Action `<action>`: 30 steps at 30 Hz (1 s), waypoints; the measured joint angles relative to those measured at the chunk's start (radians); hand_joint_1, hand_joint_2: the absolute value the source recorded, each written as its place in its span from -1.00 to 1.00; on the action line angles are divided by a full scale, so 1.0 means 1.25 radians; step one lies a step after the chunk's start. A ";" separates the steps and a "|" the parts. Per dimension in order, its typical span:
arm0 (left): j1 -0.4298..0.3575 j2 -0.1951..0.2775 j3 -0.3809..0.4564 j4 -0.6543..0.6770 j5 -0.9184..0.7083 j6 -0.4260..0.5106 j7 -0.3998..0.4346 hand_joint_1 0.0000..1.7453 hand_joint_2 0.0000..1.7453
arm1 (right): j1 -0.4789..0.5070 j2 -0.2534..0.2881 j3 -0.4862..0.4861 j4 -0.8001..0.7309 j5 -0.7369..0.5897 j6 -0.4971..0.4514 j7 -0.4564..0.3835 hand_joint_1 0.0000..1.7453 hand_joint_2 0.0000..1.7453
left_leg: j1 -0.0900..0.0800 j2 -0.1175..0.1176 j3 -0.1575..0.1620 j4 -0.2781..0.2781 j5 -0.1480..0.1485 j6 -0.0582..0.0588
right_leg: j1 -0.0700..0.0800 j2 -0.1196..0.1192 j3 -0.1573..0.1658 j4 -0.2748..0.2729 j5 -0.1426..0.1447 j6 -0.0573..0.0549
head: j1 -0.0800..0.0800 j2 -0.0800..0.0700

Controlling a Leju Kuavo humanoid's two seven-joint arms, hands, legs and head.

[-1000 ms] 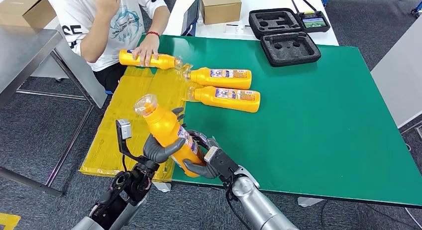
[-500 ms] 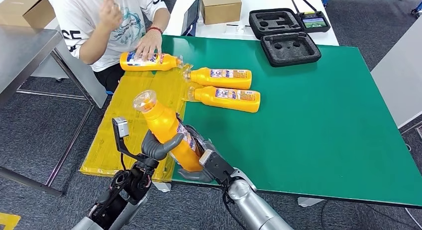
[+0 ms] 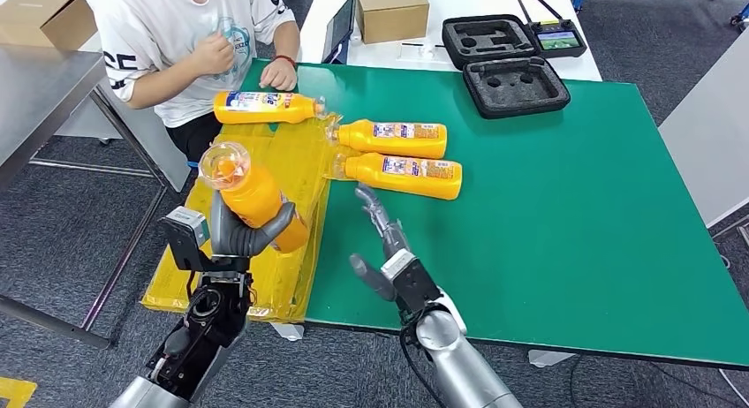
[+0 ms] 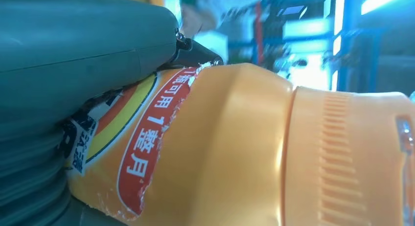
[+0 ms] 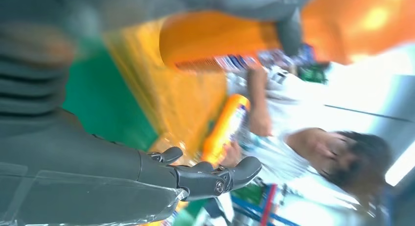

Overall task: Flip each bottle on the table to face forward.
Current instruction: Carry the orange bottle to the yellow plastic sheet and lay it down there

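Left hand (image 3: pixel 240 234) grasps an orange bottle (image 3: pixel 252 194), cap raised, above the yellow sheet (image 3: pixel 265 275) at the green table's (image 3: pixel 574 214) left edge. The left wrist view shows its torn label (image 4: pixel 147 147) with red-banded Chinese characters and a "1". Right hand (image 3: pixel 386 249) is released, fingers spread, over the table beside the sheet. Three more bottles (image 3: pixel 402 139) lie on their sides farther along the table, blue-and-white labels upward, wording unreadable. A person (image 3: pixel 190 37) sits at the far corner, near the farthest bottle (image 3: pixel 265 108); black foam cases (image 3: pixel 515 86) rest beyond.

Green table (image 3: pixel 565 205): three bottles (image 3: pixel 402 139) lying (one on yellow sheet (image 3: pixel 265 275)), foam case (image 3: pixel 515 86).
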 joint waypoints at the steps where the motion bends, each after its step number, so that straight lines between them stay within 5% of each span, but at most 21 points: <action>1: -0.002 0.000 0.006 0.000 -0.025 0.026 -0.007 1.00 1.00 | 0.005 -0.002 -0.002 -0.021 -0.006 -0.004 -0.002 -1.00 -1.00 | 0.000 0.000 0.000 0.000 0.000 0.000 | 0.000 0.000 0.000 0.000 0.000 0.000 | 0.000 0.000; 14: -0.028 0.025 0.046 0.017 -0.253 0.191 0.007 1.00 1.00 | 0.032 -0.027 -0.009 -0.170 -0.046 -0.046 -0.017 -1.00 -1.00 | 0.000 0.000 0.000 0.000 0.000 0.000 | 0.000 0.000 0.000 0.000 0.000 0.000 | 0.000 0.000; 21: -0.128 0.087 0.026 0.175 -0.475 0.102 0.136 1.00 1.00 | 0.026 -0.034 0.012 -0.189 -0.140 -0.006 -0.026 -1.00 -1.00 | 0.000 0.000 0.000 0.000 0.000 0.000 | 0.000 0.000 0.000 0.000 0.000 0.000 | 0.000 0.000; 30: -0.291 0.086 -0.060 0.440 -0.617 0.062 0.182 1.00 1.00 | -0.020 -0.006 0.074 -0.164 -0.166 0.034 -0.026 -1.00 -1.00 | 0.000 0.000 0.000 0.000 0.001 -0.001 | 0.000 0.000 0.000 0.000 0.001 0.000 | 0.000 0.000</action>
